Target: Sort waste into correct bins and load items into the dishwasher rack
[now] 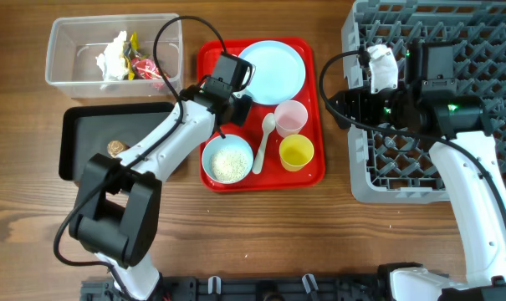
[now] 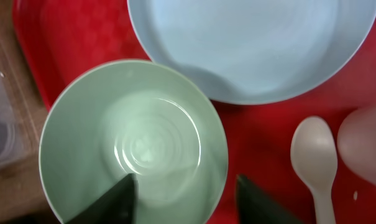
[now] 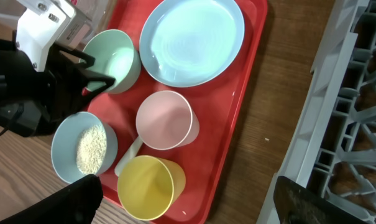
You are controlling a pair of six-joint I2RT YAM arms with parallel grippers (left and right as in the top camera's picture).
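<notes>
Ok, going from the robot's side outward. In the near-left corner of the red tray (image 1: 209, 63) there's a pale blue bowl of rice-like grains (image 1: 227, 160). The grains are loose and matte, so imo it needs emptying before racking. The yellow cup (image 1: 296, 152) sits toward the near-right corner, with the white plastic spoon (image 1: 263, 142) and pink cup (image 1: 291, 117) mid-tray.

The step in hand looks like a rim grab on the empty bowl (image 2: 138, 143) by the tray's left edge. The left gripper (image 2: 186, 186) has its jaws partly apart, one finger inside the bowl and one outside, nothing clamped.

That bowl is glossy hard plastic with a thin curved wall. I'd sink deeper before squeezing and lift straight up, because the plate (image 1: 272, 71) at the far edge is just beside it.

The right gripper (image 3: 189, 186) hangs wide and empty over the grey pegged rack (image 1: 403, 167) at the table's right edge.

On the table's left edge, the shallow black tray (image 1: 85, 125) holds the brown piece (image 1: 115, 148). Beyond it is the clear tub (image 1: 69, 33) with crumpled tissue (image 1: 115, 57) and crinkly wrappers (image 1: 144, 65).
</notes>
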